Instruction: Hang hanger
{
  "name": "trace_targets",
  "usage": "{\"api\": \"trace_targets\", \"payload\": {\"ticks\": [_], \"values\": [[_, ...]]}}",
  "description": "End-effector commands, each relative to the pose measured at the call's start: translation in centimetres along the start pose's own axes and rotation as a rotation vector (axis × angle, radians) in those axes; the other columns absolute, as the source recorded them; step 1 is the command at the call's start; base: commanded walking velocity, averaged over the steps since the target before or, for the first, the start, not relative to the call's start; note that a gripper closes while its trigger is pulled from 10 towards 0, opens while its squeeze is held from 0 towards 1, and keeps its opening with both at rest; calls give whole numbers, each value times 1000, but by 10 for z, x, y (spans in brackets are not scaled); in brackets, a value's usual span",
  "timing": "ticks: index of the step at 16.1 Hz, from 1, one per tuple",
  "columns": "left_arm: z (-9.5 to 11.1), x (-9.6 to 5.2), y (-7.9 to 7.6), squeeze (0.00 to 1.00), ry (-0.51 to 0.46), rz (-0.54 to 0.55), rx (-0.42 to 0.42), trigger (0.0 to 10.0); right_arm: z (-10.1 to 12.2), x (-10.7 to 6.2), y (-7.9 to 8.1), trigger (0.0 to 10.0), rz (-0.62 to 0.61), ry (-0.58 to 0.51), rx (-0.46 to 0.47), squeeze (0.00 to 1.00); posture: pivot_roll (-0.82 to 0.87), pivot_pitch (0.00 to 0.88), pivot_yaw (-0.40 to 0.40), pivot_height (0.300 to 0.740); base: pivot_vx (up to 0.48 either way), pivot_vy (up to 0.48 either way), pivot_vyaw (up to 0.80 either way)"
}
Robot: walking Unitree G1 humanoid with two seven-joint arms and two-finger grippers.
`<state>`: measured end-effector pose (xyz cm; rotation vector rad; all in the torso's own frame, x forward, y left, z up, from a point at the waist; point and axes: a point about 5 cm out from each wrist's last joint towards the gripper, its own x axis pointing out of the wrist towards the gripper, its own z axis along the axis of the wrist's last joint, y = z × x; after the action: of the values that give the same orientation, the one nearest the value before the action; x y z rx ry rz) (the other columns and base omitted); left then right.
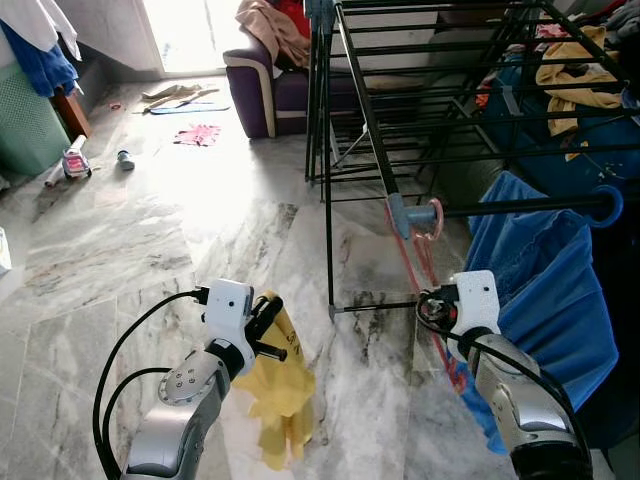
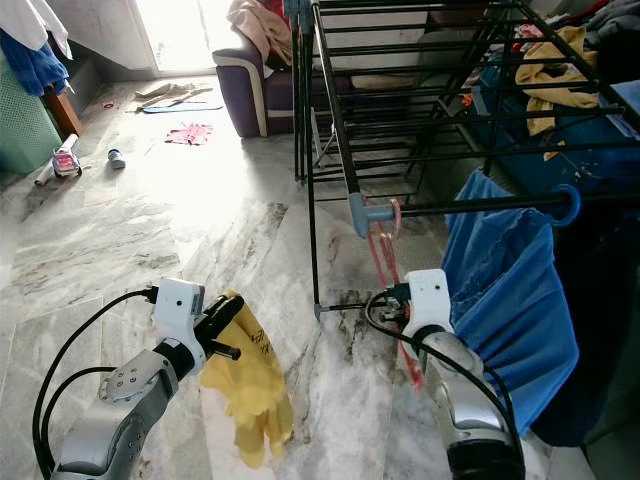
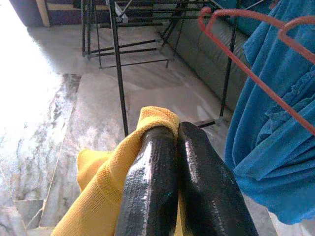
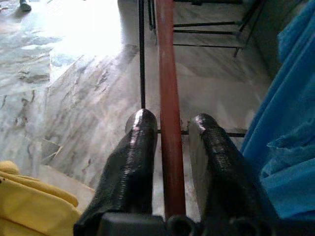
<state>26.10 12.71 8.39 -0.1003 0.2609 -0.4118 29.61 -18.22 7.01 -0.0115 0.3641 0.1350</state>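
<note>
Nearest, the left gripper (image 1: 268,318) is clamped on a yellow cloth (image 1: 280,395); in the left wrist view its fingers (image 3: 162,187) are pressed together with the fabric draped over them, and the cloth hangs down toward the floor (image 1: 150,240).

Right gripper (image 4: 170,125): fingers parted, with the red hanger (image 4: 167,98) running straight between them. A gap shows on the right finger's side; on the other side contact cannot be told. Judged as straddling the bar, not firmly gripping.

Hanger position: its hook (image 1: 432,215) is already looped at the grey joint of the drying rack (image 1: 450,110), and its body hangs down from there toward the right gripper, beside the blue garment (image 1: 545,290). Its long axis lies along the right fingers' direction, so the right arm is much the nearer; the left is well apart.

Judgement: hanger appears seated; remaining step is a clean release without dragging the hook off.

Beyond: sofa (image 1: 262,85), scattered items on the floor.
</note>
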Motion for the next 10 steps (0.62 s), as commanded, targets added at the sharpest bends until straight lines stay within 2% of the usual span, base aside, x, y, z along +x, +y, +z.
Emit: {"api": "trace_targets", "payload": {"ticks": [1, 6, 7, 9, 10], "values": [[6, 3, 0, 0, -15, -6, 16, 10000, 4, 0, -3, 10000, -11, -18, -4, 1000, -3, 47, 16, 740, 0, 0, 0], [6, 3, 0, 0, -10, -7, 18, 10000, 5, 1, -4, 10000, -15, -21, -9, 1000, -4, 46, 17, 740, 0, 0, 0], [6, 3, 0, 0, -9, -8, 19, 10000, 5, 1, -4, 10000, -13, -18, -13, 0, -4, 46, 17, 740, 0, 0, 0], [5, 4, 0, 0, -7, -10, 20, 10000, 5, 3, -4, 10000, -9, -17, -11, 0, -2, 45, 20, 740, 0, 0, 0], [5, 4, 0, 0, -6, -11, 21, 10000, 5, 3, -4, 9216, -6, -16, -11, 0, -2, 45, 20, 740, 0, 0, 0]]}}
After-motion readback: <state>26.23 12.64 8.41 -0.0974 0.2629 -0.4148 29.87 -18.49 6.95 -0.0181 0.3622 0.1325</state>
